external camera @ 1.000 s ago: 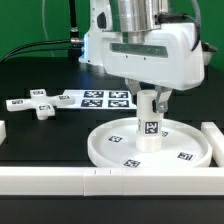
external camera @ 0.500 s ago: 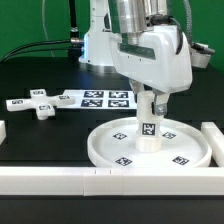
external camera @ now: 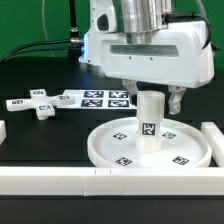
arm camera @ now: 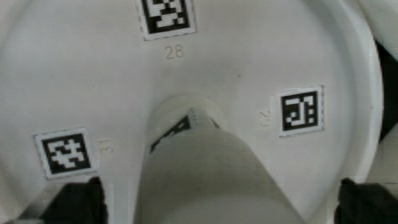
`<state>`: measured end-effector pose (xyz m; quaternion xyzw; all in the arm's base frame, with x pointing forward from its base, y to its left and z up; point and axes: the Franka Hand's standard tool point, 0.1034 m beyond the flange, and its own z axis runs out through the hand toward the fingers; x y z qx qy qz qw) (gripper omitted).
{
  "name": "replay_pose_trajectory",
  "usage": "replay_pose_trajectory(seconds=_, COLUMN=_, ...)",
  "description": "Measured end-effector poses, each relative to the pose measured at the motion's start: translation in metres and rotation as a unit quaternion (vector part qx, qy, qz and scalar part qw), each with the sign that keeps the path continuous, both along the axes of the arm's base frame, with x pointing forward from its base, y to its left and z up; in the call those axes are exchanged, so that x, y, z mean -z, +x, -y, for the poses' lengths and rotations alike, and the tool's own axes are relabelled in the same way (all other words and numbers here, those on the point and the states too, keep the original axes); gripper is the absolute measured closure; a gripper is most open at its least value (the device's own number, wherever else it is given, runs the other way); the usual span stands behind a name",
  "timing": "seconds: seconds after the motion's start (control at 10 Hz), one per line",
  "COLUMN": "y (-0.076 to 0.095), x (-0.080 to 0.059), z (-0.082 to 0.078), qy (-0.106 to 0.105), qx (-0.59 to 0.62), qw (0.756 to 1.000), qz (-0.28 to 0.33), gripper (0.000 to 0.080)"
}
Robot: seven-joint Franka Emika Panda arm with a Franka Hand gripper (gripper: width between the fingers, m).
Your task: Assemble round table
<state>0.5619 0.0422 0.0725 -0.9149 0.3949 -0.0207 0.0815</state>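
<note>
On the disc (external camera: pixel 100 150), at its middle, the post (external camera: pixel 149 125) stands upright, foot on the disc floor, tag facing the exterior camera. Whether it is fully seated into the disc's centre or only set there, I cannot tell; the post itself hides the joint in both views.

Gripper (external camera: pixel 155 100) hangs right above the disc's middle, astride the post's top end. Fingers spread: in the exterior view one finger (external camera: pixel 177 102) shows clear of the post on the exterior view's right, a gap between them; the other sits close by the opposite side. Wrist view looks straight down the post (arm camera: pixel 214 170) onto the disc (arm camera: pixel 214 55), with dark fingertips (arm camera: pixel 71 197) off either flank. Judged released, holding nothing.

Cross piece (external camera: pixel 38 105) lies flat on the black table (external camera: pixel 40 140), well apart from the disc toward the exterior view's left, nothing touching it. Marker board (external camera: pixel 100 98) lies flat on the far side of the disc. A white border bar (external camera: pixel 100 180) runs just in front of the disc.

Progress, my reading: the first joint, post to disc, is done or close to done. Left to do: make sure the post is tight, fetch the cross piece, fit it on the post's free top end. Roughly half way; the second half is not yet begun
</note>
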Motion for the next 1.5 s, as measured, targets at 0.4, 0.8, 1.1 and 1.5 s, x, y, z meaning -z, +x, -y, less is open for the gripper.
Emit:
replay_pose_trajectory(seconds=0.4, y=0.0064, x=-0.0013, z=-0.0014, qy=-0.042, qx=-0.209, qw=0.976, qz=0.039, gripper=0.0151)
replay_pose_trajectory(seconds=0.8, y=0.0061, x=0.0002, z=0.0007, qy=-0.060, qx=-0.342, qw=0.936, qz=0.052, gripper=0.0151)
replay_pose_trajectory(seconds=1.1, y=0.0052, x=0.0031, z=0.0049, qy=-0.060, qx=-0.352, qw=0.933, qz=0.051, gripper=0.0272)
replay_pose_trajectory(seconds=1.5, y=0.0054, x=0.0030, z=0.0056, qy=-0.059, qx=-0.342, qw=0.936, qz=0.050, gripper=0.0391)
